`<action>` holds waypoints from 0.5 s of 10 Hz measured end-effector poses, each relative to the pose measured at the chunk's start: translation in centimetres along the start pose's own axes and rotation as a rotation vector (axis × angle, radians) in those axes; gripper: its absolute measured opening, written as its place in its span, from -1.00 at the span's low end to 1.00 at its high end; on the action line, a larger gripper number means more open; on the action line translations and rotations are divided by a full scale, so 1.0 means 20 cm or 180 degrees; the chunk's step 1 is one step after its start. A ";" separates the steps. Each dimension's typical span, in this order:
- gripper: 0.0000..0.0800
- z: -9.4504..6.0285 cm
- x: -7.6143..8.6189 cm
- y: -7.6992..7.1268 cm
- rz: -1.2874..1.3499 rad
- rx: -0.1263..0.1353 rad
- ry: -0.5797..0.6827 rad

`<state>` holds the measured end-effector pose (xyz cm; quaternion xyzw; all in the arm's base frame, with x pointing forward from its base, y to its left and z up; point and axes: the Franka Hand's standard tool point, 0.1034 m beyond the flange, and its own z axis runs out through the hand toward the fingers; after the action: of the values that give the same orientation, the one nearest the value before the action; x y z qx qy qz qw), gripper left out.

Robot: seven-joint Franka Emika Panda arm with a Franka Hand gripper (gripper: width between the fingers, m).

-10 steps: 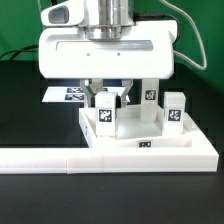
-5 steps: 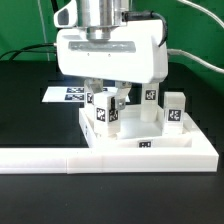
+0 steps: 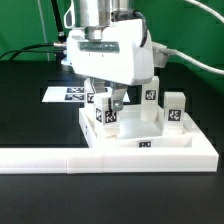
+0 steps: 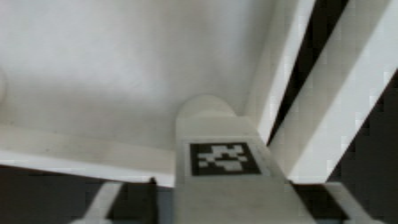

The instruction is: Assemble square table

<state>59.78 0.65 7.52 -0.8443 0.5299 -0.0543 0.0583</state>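
The square white tabletop (image 3: pixel 190 146) lies flat against the low white wall, and tagged legs stand on it. My gripper (image 3: pixel 108 101) hangs over the leg nearest the exterior view's left (image 3: pixel 105 115), its fingers down on either side of that leg's top. In the wrist view this leg (image 4: pixel 222 150) runs between the fingers (image 4: pixel 100 200), and the gripper (image 4: pixel 224 205) is closed on it. Three more legs stand upright, one behind the held leg, one in the middle (image 3: pixel 150 96) and one at the right (image 3: pixel 175 109). The tabletop (image 4: pixel 107 70) fills the wrist view behind the leg.
The long low white wall (image 3: pixel 40 158) runs along the front, against the tabletop's front edge. The marker board (image 3: pixel 62 95) lies flat behind, at the exterior view's left. Black table surface surrounds everything. A black cable and grey hoses hang behind the arm.
The gripper hand has turned about its vertical axis over the left leg, and its jaws have stayed closed on the leg. The other legs and tabletop have stayed put.
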 end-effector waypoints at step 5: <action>0.61 0.00 -0.02 -0.01 -0.1293 -0.0022 0.0001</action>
<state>59.74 1.06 7.49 -0.9340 0.3490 -0.0633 0.0432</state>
